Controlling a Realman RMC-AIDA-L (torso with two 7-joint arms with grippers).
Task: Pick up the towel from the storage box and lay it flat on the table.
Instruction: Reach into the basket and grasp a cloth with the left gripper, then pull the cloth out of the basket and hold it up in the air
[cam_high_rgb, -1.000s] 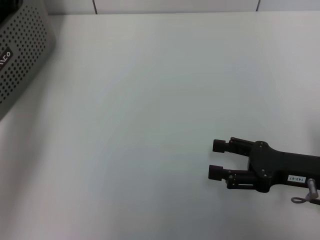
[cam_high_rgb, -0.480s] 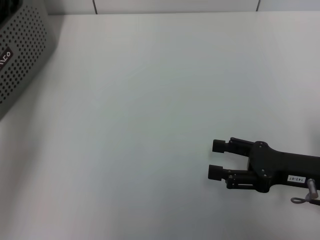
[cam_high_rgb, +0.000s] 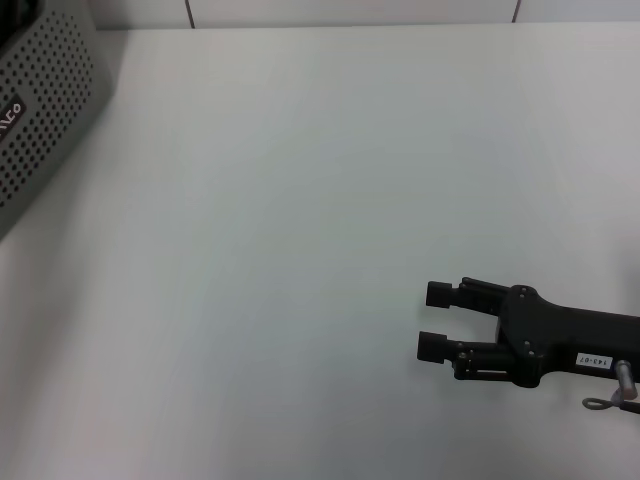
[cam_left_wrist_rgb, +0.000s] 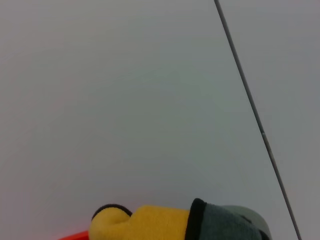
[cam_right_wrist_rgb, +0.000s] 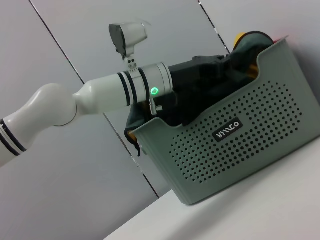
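Observation:
The grey perforated storage box (cam_high_rgb: 40, 110) stands at the table's far left edge; the right wrist view shows its holed wall and black label (cam_right_wrist_rgb: 235, 135). My left arm (cam_right_wrist_rgb: 120, 92) reaches into the box from above, and its black gripper (cam_right_wrist_rgb: 202, 75) is down inside it, among the cloth. The towel (cam_right_wrist_rgb: 250, 40), yellow and dark green, bulges over the box rim; a fold (cam_left_wrist_rgb: 145, 222) fills the bottom of the left wrist view. My right gripper (cam_high_rgb: 435, 320) is open and empty, low over the white table (cam_high_rgb: 300, 200) at the front right.
A grey panelled wall (cam_right_wrist_rgb: 75, 190) stands behind the box. A thin red edge (cam_left_wrist_rgb: 75, 235) shows beside the towel in the left wrist view. The tabletop stretches bare between the box and my right gripper.
My right gripper has stayed where it was. The box has not moved.

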